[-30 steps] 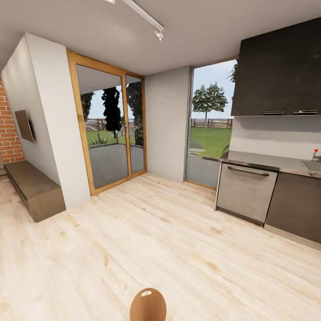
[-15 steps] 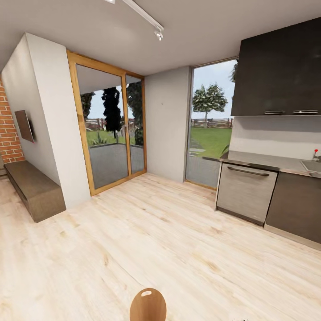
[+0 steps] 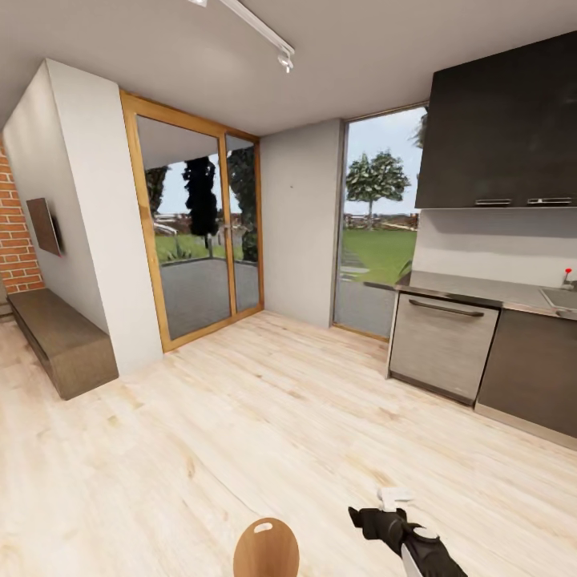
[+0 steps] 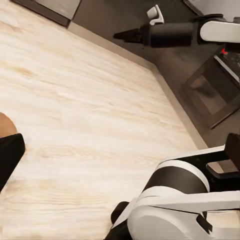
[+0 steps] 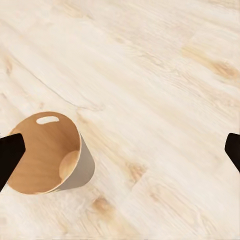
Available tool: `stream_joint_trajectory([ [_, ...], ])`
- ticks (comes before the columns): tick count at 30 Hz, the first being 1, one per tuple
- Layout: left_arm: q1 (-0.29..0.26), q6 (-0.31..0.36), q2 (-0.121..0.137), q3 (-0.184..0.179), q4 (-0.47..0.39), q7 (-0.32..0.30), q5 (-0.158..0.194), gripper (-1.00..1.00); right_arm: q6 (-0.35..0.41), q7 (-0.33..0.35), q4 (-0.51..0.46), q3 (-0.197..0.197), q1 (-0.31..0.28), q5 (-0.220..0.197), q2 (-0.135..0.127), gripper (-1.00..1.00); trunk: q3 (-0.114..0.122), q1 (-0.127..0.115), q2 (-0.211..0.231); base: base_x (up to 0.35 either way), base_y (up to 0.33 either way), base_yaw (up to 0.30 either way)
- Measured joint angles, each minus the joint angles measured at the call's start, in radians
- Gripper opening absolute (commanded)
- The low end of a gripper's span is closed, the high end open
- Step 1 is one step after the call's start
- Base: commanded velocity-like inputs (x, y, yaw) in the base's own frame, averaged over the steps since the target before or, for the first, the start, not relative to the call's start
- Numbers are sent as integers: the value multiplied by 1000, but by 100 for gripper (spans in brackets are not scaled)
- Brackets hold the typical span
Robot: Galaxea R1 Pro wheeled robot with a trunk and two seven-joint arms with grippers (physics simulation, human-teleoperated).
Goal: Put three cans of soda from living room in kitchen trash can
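Pale wood floor point(image 3: 264, 417) spans kitchen; wood-framed glass doors point(image 3: 200, 228) ahead, dishwasher point(image 3: 441, 344) and dark cabinets under steel counter point(image 3: 473, 290) at right, brick wall point(image 3: 14, 232) far left. Trash can point(image 5: 50, 155) upright on floor, brown inside, nothing visible in it; rim also at head view's bottom edge point(image 3: 266, 549). Right end effector point(image 3: 370, 517) high over floor just right of can, fingers spread wide, holding nothing. Left end effector point(image 4: 7, 160): both dark fingers seen, spread wide.

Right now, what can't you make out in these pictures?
- Trash can, head view: its lower part is cut off by the picture's bottom edge.
- Trash can's bottom, right wrist view: partly hidden by its own wall, so contents unclear.
- Right gripper, head view: too small to tell open or shut.
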Motion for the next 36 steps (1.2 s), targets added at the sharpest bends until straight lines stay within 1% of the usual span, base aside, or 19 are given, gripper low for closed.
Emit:
stream_joint_trajectory([
  [2,0,-1,7,36,-4,-1,0,100,1,-5,40,3,-19,0,11,100,0,0,0,0,0,0],
  [3,0,-1,8,46,-6,-1,0,100,1,-6,46,7,-22,0,13,100,0,0,0,0,0,0],
  [4,0,-1,10,61,-7,-1,1,100,1,-7,55,22,-26,0,15,100,0,0,0,0,0,0],
  [8,0,-1,11,77,-9,-2,1,100,-9,-8,74,58,-30,1,17,100,0,0,0,0,0,0],
  [10,0,-1,11,82,-9,-2,1,100,-37,-8,86,73,-31,1,18,100,0,0,0,0,2,0],
  [13,0,-1,11,85,-9,-2,1,100,-63,-8,93,82,-31,1,19,100,0,0,0,0,39,0],
  [18,0,-1,12,85,-9,-1,1,100,-81,-9,98,88,-32,1,19,100,0,0,0,0,163,0],
  [26,0,-1,12,84,-9,-2,1,100,-89,-9,100,92,-32,1,18,100,0,0,0,0,84,0],
  [36,0,-1,12,84,-9,-2,1,100,-90,-9,101,92,-32,1,17,100,0,0,0,17,159,0],
])
